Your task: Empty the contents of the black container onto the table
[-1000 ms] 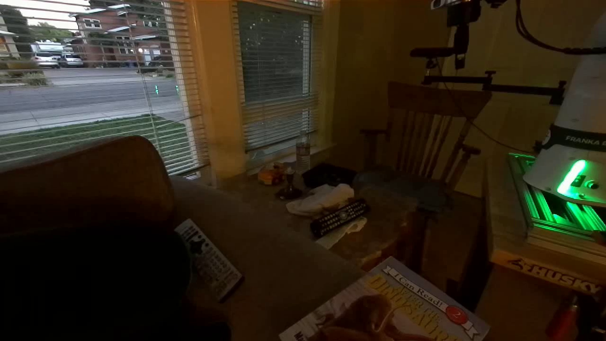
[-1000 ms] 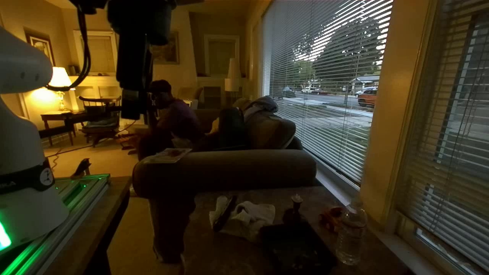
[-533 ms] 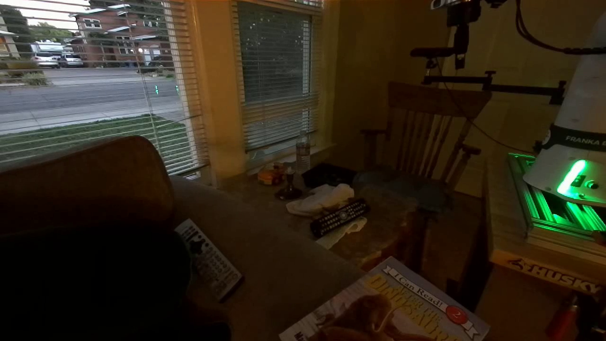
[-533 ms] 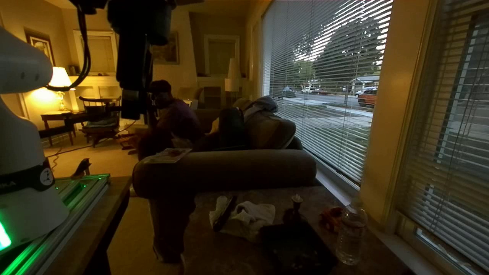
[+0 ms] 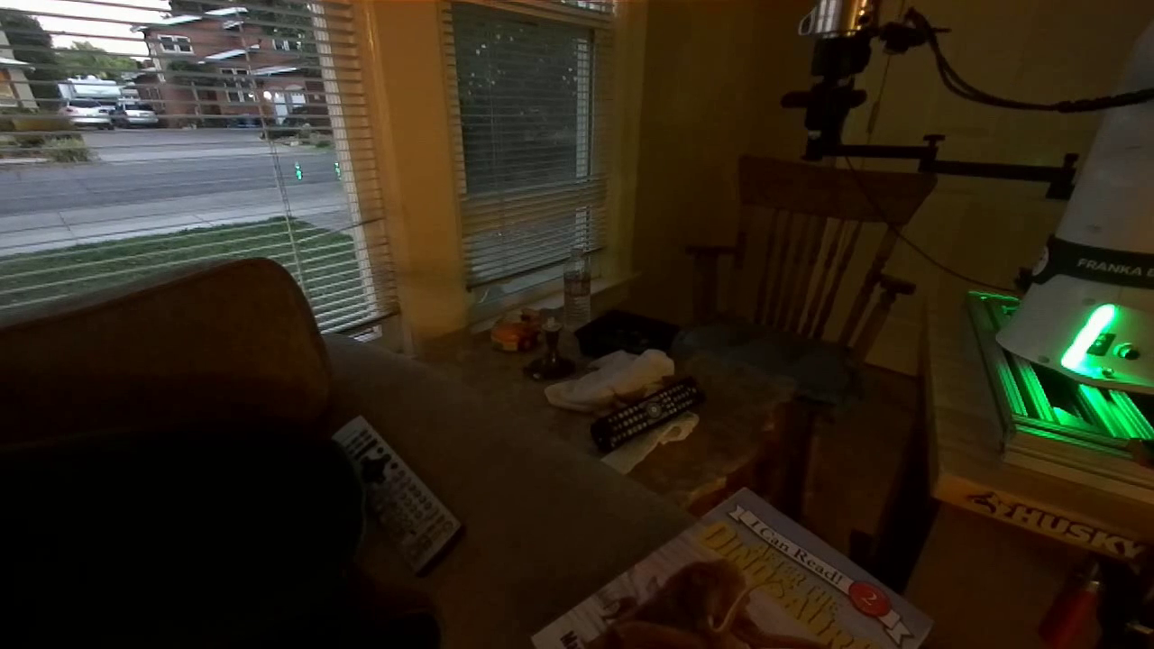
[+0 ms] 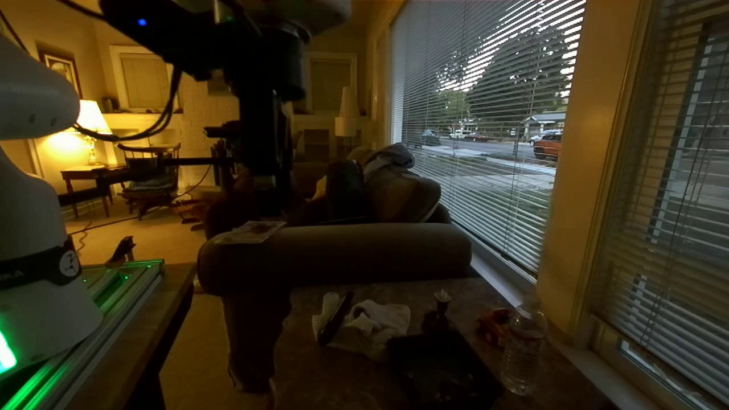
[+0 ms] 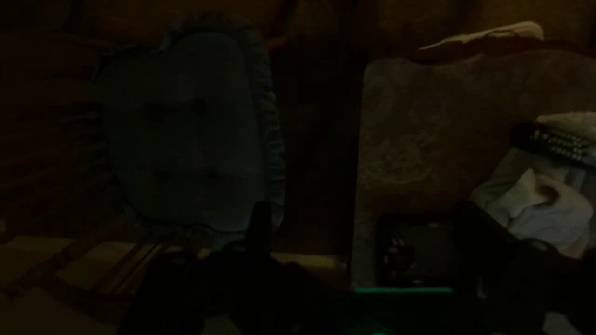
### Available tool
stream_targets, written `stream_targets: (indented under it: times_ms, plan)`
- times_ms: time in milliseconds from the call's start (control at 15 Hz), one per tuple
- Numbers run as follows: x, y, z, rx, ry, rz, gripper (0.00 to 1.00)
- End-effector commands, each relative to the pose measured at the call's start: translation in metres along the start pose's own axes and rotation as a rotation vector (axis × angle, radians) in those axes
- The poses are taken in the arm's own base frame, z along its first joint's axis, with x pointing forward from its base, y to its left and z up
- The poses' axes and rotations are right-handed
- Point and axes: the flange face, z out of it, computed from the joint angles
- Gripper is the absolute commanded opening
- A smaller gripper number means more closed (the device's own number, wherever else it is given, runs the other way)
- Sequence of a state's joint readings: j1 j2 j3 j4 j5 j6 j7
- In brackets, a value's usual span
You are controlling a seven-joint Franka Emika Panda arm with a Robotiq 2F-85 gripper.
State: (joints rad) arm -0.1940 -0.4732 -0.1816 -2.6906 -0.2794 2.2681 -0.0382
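Note:
The black container (image 7: 433,246) stands on the brown table (image 7: 400,135), with its mouth up, in the wrist view. Small things lie at its left inside, too dark to name. The container also shows at the back of the table in an exterior view (image 5: 622,333) and near the front in an exterior view (image 6: 441,370). My gripper (image 7: 368,216) is open, with its fingers wide apart and nothing seen between them. It is up in the air, well above the table, and the right finger hides part of the container's right side. The gripper is a dark shape in an exterior view (image 6: 273,193).
A water bottle (image 6: 523,353), an orange toy (image 6: 494,326), a dark candle holder (image 6: 441,313), a white cloth (image 6: 376,319) and a black remote (image 5: 647,413) surround the container. A sofa arm (image 6: 342,250) borders the table. A wooden chair (image 5: 802,243) stands beside it.
The arm's wrist and gripper have moved left and down in an exterior view, and right and down in an exterior view. The container and the other things on the table have not moved.

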Motion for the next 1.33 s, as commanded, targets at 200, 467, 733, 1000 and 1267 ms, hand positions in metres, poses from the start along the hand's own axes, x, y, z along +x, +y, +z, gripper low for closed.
stream_targets:
  times_ms: [200,467,733,1000,1267]
  plan:
    - [0.081,-0.014,0.094,-0.016,-0.011,0.011,1.00]
    - [0.073,-0.013,0.098,-0.014,-0.011,0.016,1.00]
    - [0.071,-0.008,0.093,0.021,-0.003,0.024,1.00]
    - [0.093,-0.011,0.136,0.076,0.026,0.102,1.00]
    - [0.120,-0.024,0.177,0.144,0.072,0.103,1.00]
